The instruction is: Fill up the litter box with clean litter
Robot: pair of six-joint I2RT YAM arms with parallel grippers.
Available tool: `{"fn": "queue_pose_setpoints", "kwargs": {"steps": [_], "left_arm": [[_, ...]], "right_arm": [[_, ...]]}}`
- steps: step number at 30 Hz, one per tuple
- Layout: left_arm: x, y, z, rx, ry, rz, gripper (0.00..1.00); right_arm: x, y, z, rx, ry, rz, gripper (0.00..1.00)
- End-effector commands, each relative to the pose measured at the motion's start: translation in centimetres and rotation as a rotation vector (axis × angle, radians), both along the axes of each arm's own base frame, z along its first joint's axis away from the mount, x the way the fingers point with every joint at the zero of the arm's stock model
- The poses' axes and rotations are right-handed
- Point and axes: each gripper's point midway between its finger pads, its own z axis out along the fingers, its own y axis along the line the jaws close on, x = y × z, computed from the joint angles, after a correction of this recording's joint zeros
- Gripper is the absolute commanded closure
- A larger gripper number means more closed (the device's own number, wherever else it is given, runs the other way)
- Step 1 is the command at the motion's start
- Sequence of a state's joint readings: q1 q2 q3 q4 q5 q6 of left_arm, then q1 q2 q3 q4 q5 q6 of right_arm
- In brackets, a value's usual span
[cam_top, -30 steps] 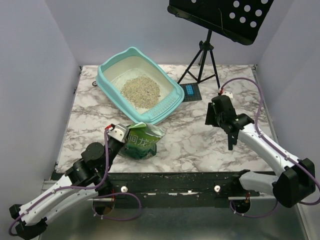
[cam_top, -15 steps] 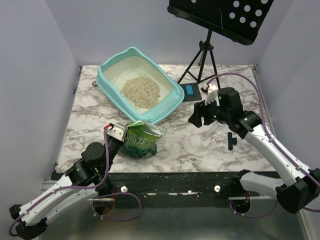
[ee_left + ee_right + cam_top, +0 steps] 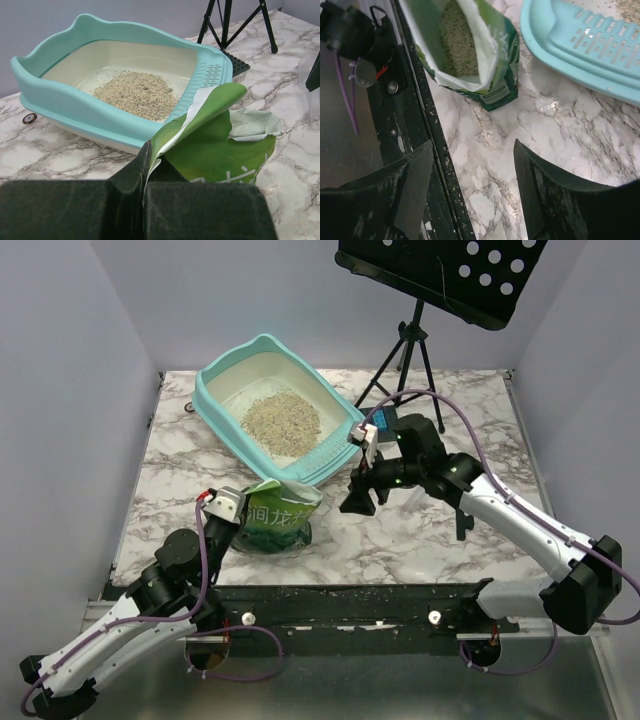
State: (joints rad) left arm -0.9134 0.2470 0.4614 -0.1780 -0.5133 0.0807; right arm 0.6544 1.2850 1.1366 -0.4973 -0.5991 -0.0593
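Note:
The light-teal litter box (image 3: 214, 412) stands at the back left of the table, with a pile of clean litter (image 3: 282, 422) inside; both also show in the left wrist view, the box (image 3: 75, 107) and the litter (image 3: 137, 95). A green bag (image 3: 282, 522) stands upright in front of the box. My left gripper (image 3: 232, 508) is shut on the bag's left top edge (image 3: 172, 135). My right gripper (image 3: 356, 502) hangs open just right of the bag, nothing between its fingers. The right wrist view looks down into the open bag (image 3: 500, 55), which holds more litter (image 3: 457, 45).
A black tripod (image 3: 408, 352) with a perforated music-stand top stands at the back right, a small dark device (image 3: 381, 423) at its foot. The table's black front rail (image 3: 350, 596) runs below the bag. Grey walls close in both sides.
My right arm has swung left from the right side of the table to just beside the bag, its jaws a little wider. The bag now stands more upright in my left gripper.

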Motion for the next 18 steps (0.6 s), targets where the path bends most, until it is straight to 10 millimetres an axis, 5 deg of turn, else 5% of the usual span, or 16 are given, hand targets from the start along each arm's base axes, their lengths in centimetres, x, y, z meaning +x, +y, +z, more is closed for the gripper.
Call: {"fn": "queue_pose_setpoints", "kwargs": {"steps": [1,9,18], "left_arm": [[0.2,0.9,1.7,-0.065,-0.039,0.044,1.0],[0.0,0.5,1.7,-0.067,-0.039,0.017,1.0],[-0.3,1.8,1.9,-0.118,-0.047,0.06,1.0]], "right_arm": [[-0.4,1.6,0.2,0.054,-0.133,0.152,0.27],[-0.7,3.8,-0.6,0.194,-0.291,0.333,0.25],[-0.4,6.5,-1.5,0.338,-0.271,0.42,0.24]]}}
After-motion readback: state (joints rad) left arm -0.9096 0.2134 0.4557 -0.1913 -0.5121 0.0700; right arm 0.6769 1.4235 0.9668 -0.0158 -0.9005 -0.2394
